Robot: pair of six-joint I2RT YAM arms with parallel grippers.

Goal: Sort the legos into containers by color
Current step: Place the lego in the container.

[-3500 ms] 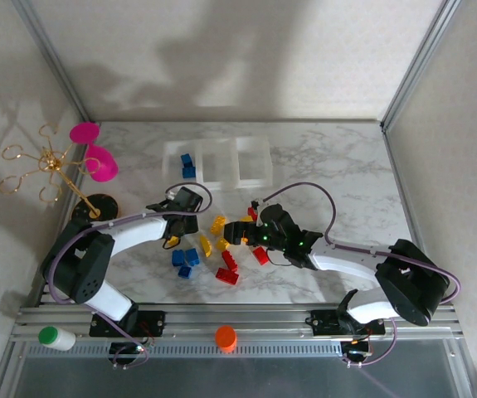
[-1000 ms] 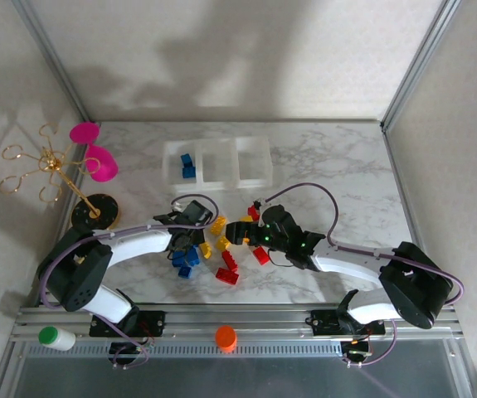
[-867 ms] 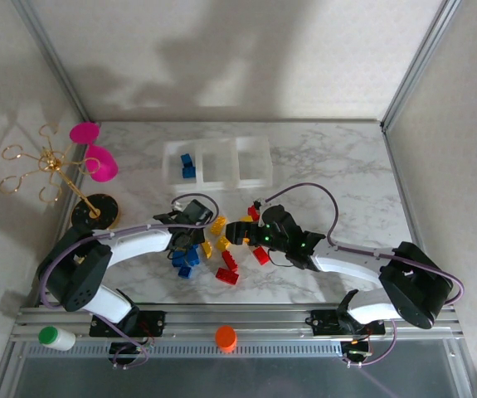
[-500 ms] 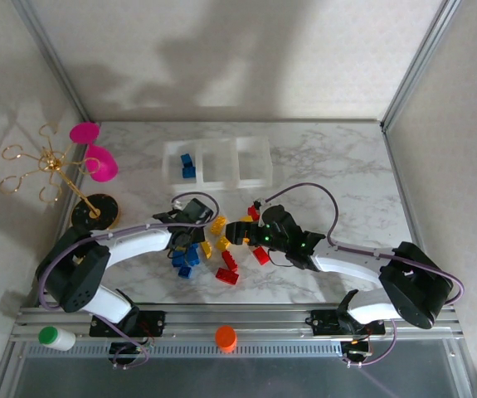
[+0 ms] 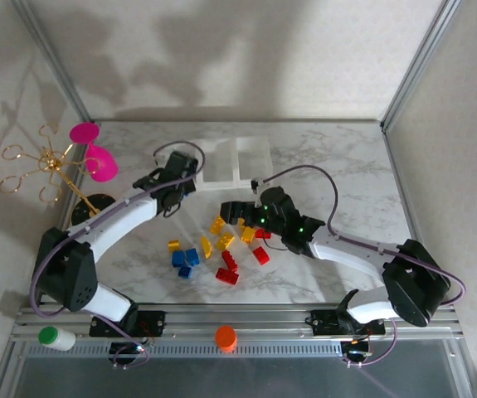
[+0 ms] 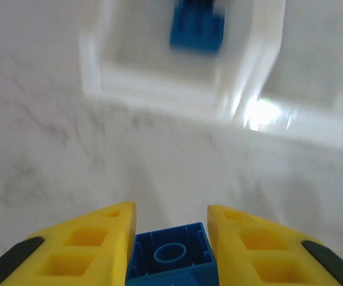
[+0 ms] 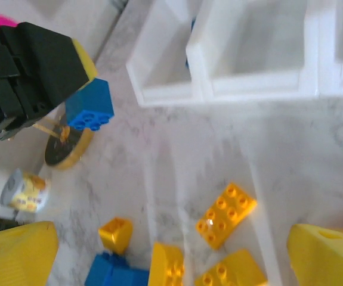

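Note:
My left gripper (image 5: 174,187) (image 6: 171,208) is shut on a blue lego (image 6: 171,261) (image 7: 89,107) and holds it in the air just in front of the left bin of the containers (image 5: 238,179) (image 6: 159,83). That bin has a blue lego (image 6: 196,27) inside. My right gripper (image 5: 236,214) (image 7: 171,256) stands open above the loose legos, nothing between its fingers. Beneath it lie yellow bricks (image 7: 226,214) (image 5: 218,224), with blue ones (image 5: 185,259) (image 7: 114,275) and red ones (image 5: 228,276) nearby on the marble table.
A gold stand with pink cups (image 5: 97,162) is at the back left. An orange cap (image 5: 226,337) and a green-capped bottle (image 5: 55,337) sit on the front rail. Walls close the table at the back and sides.
My left gripper shut on a blue lego at the pile, lifted it and carried it back toward the left bin. The right gripper shifted slightly back, still open.

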